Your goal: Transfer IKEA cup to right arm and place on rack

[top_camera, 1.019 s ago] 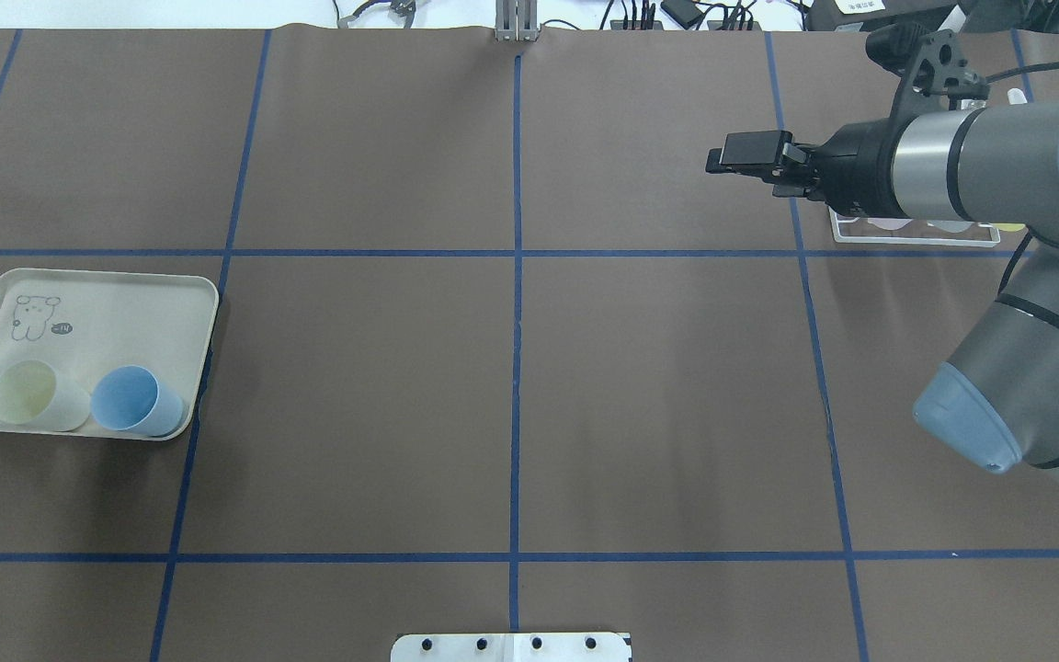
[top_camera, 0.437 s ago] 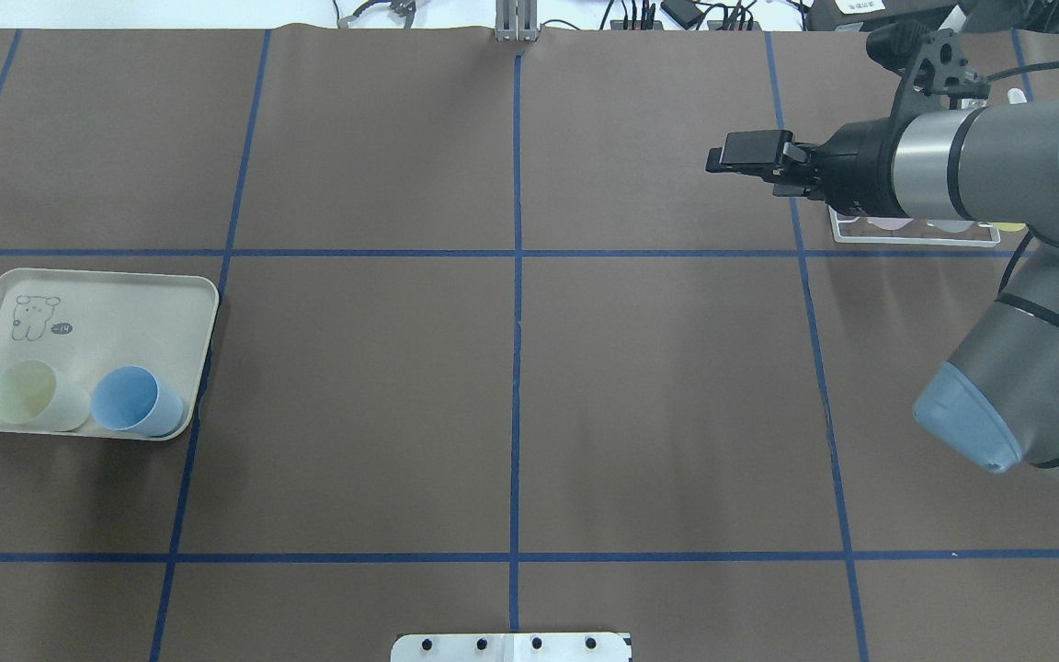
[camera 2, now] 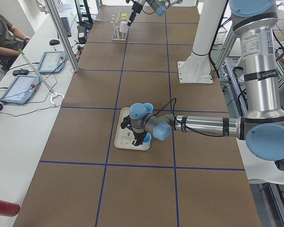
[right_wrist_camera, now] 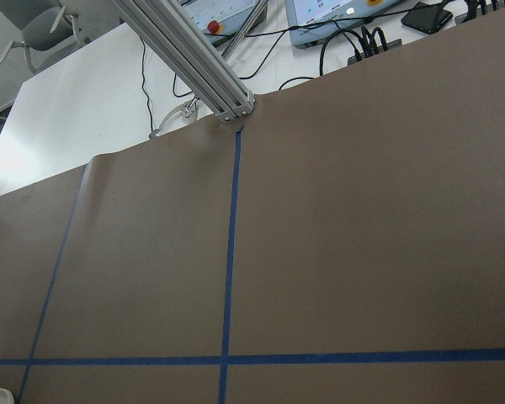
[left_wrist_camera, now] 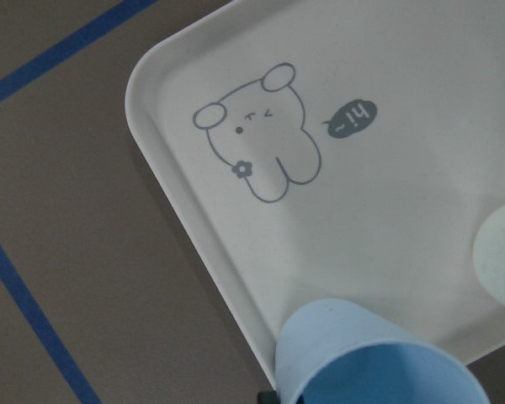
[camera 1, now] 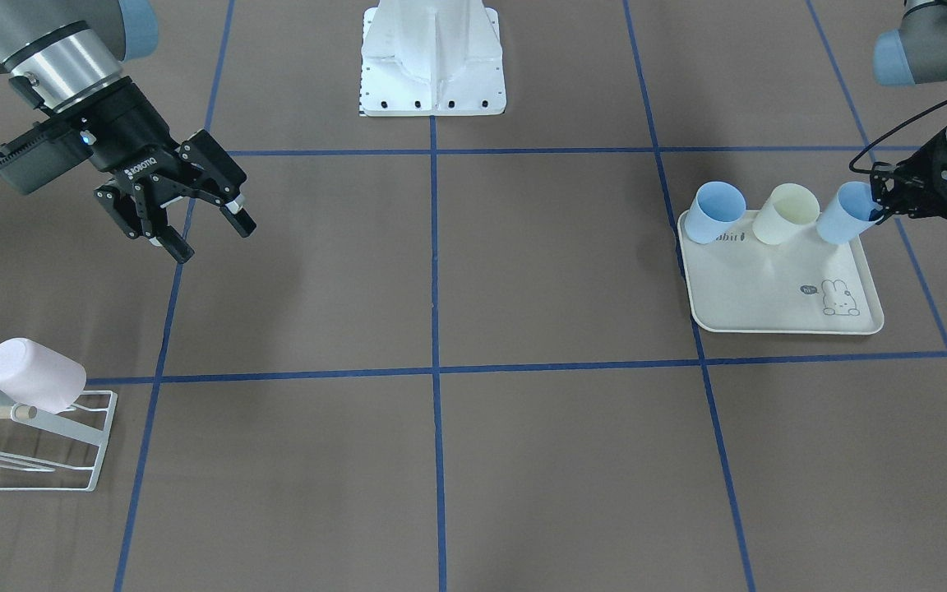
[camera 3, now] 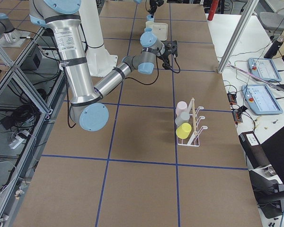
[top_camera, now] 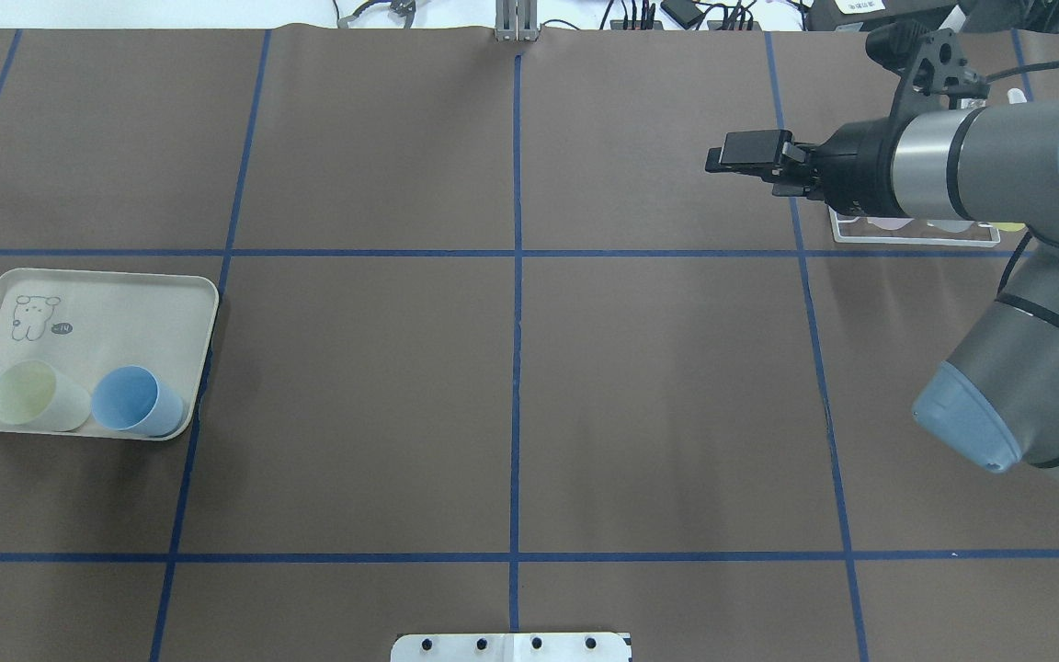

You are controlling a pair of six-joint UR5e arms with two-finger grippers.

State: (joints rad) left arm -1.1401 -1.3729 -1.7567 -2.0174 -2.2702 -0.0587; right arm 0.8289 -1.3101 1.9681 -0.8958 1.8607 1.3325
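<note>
**Front-facing view.** The pale blue IKEA cup (camera 1: 843,215) sits at the upper right corner of the rabbit-printed tray (camera 1: 769,296), at the right of the frame. The left fingers (camera 1: 883,201) meet its rim from the right and appear clamped on the wall. The left wrist is low and angled down toward the cup. The right fingers (camera 1: 235,215) hang at upper left, spread apart and empty, pointing down and toward frame centre. The white wire rack (camera 1: 79,448) is at lower left and carries a pink cup (camera 1: 34,376).

**Overhead view.** The cup is cut by the left edge of the frame. The right forearm lies level at upper right, over the rack.

**Exterior left view.** The near arm reaches out low with its forearm almost horizontal and its wrist over the tray. The state of the fingers cannot be judged here.

**Exterior right view.** The rack stands right of centre.

**Left wrist view.** The cup mouth fills the bottom of the frame, close to the lens. The fingertips just show at the bottom edge, at the cup's rim.

**Right wrist view.** The brown surface (right_wrist_camera: 362,252) shows, with a metal post and the white side table beyond it.

**Handling.** The cup is probably light, thin-walled plastic that is stiff and smooth. Take it at the rim, with one finger inside and one outside. Leave the lower wall free for the right fingers, and use moderate force because the taper may let it slip.
</note>
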